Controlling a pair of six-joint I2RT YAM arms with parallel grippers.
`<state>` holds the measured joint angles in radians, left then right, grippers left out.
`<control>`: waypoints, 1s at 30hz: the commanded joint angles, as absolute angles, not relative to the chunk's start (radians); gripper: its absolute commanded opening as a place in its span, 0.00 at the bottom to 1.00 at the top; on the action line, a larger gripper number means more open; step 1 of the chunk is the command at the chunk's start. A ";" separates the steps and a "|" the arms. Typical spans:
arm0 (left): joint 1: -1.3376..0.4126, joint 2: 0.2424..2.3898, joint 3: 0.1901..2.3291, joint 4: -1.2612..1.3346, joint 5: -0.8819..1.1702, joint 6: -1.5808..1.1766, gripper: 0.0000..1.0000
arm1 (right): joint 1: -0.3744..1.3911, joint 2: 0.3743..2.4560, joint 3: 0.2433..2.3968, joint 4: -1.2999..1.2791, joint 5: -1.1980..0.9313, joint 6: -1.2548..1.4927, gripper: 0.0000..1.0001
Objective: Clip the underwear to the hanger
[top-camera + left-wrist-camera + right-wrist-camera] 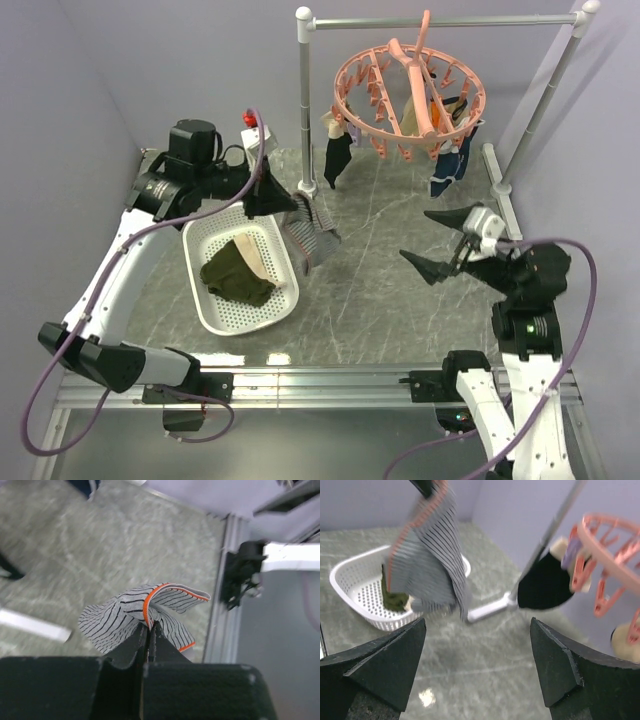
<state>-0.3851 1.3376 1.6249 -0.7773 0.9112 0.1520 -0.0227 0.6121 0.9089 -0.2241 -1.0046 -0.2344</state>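
Note:
The striped grey-and-white underwear (312, 232) with an orange-trimmed edge hangs from my left gripper (268, 196), which is shut on its edge beside the white basket. It shows in the left wrist view (125, 615), pinched between the jaws of my left gripper (150, 630), and in the right wrist view (427, 555). The salmon-pink round hanger (410, 95) hangs from the rail at the back, with pegs (610, 555) also in the right wrist view. My right gripper (442, 240) is wide open and empty over the table, right of the underwear (477, 665).
A white basket (245, 305) holds an olive-green garment (238, 270). A grey metal rail stand (304, 110) carries the hanger. Dark navy and black garments (450, 160) and socks (337, 155) hang from the pegs. The rail's foot bar (492, 610) lies on the table.

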 commanded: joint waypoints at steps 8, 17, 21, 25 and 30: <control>-0.477 1.434 1.602 -0.356 1.026 -0.298 0.00 | 0.149 0.538 0.827 0.107 -0.910 -0.054 0.90; -0.545 1.500 1.539 -0.060 1.052 -0.500 0.00 | 0.316 0.597 0.792 0.215 -0.707 0.050 0.84; -0.555 1.523 1.523 0.043 1.055 -0.595 0.00 | 0.379 0.650 0.781 0.248 -0.666 0.057 0.84; -0.558 1.545 1.509 0.164 1.069 -0.712 0.00 | 0.459 0.673 0.772 0.255 -0.571 -0.021 0.84; -0.560 1.551 1.496 0.221 1.094 -0.773 0.00 | 0.508 0.701 0.755 0.314 -0.386 -0.046 0.76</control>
